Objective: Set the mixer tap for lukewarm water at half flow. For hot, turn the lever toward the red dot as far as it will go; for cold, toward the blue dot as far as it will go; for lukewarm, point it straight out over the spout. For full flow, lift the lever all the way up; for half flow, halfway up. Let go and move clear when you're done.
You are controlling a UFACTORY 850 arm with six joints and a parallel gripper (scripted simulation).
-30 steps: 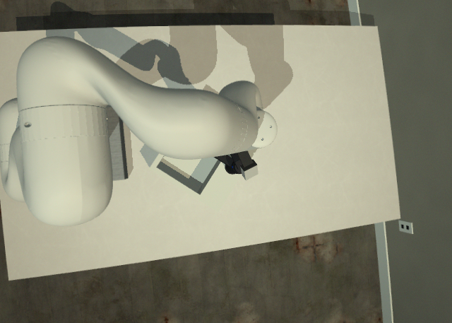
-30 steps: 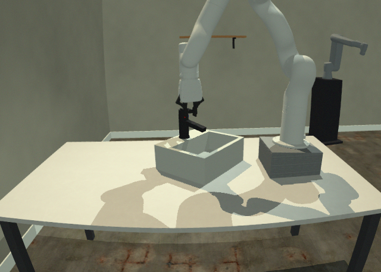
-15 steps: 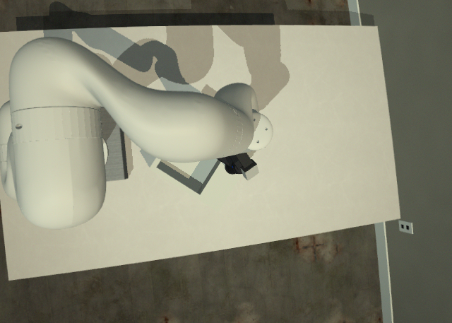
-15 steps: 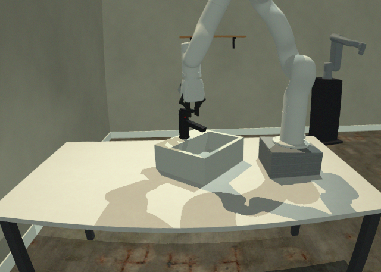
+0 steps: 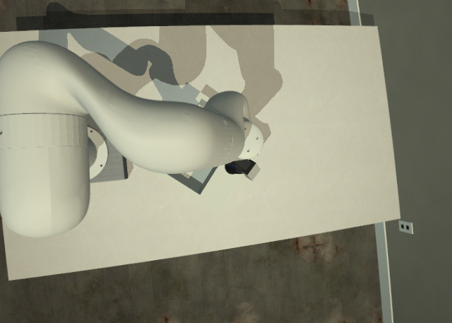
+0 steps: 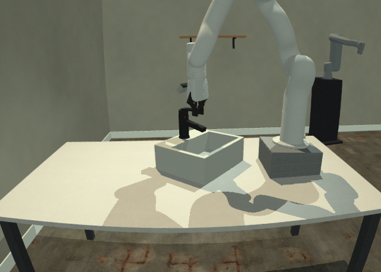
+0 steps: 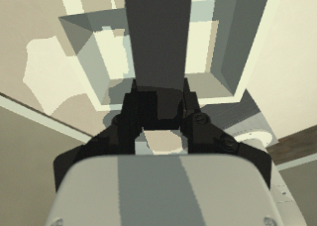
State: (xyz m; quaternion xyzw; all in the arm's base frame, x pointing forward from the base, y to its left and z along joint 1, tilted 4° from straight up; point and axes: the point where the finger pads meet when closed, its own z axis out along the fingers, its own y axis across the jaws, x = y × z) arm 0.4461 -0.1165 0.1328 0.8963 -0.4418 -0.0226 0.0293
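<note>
We read no writing anywhere. Our gripper is clamped on the lever of the black tap, red dot on its side, at the sink's back corner.

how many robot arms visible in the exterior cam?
2. The white arm stands on the grey block on the table, its gripper on the tap lever. A grey arm stands on a black pedestal behind.
</note>
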